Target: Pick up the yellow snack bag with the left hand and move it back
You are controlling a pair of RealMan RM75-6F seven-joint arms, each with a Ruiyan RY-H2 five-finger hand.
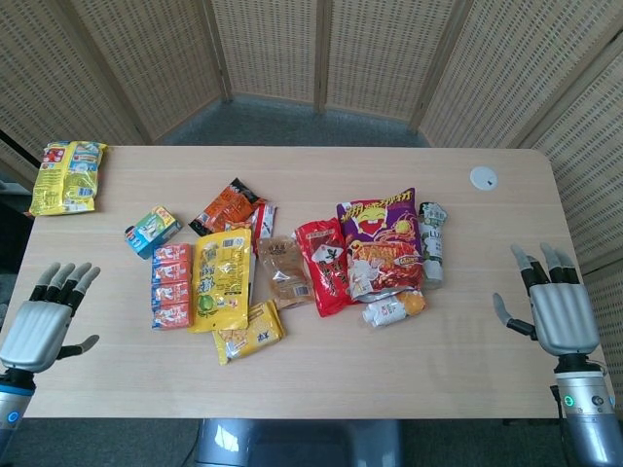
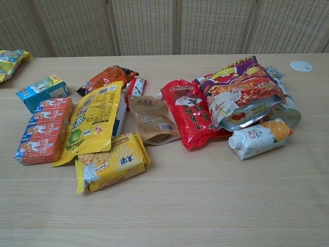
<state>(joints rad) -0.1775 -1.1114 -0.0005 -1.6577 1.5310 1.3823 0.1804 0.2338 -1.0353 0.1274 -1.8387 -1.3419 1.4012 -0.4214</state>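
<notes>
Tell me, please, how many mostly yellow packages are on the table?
3: far-left corner bag, tall yellow bag beside the red cartons, cracker pack in front. Others may be hidden.

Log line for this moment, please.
left hand open, clear of yellow snack bag | right hand open | bag on table

A: Is the light even?

B: Yes, bright and diffuse, with only thin, soft shadows under the packets.

A: Any glare?

B: Small highlights on the red foil bag [image 2: 189, 116]. Both views are sharp; the table [image 1: 321, 384] edges bow slightly.
</notes>
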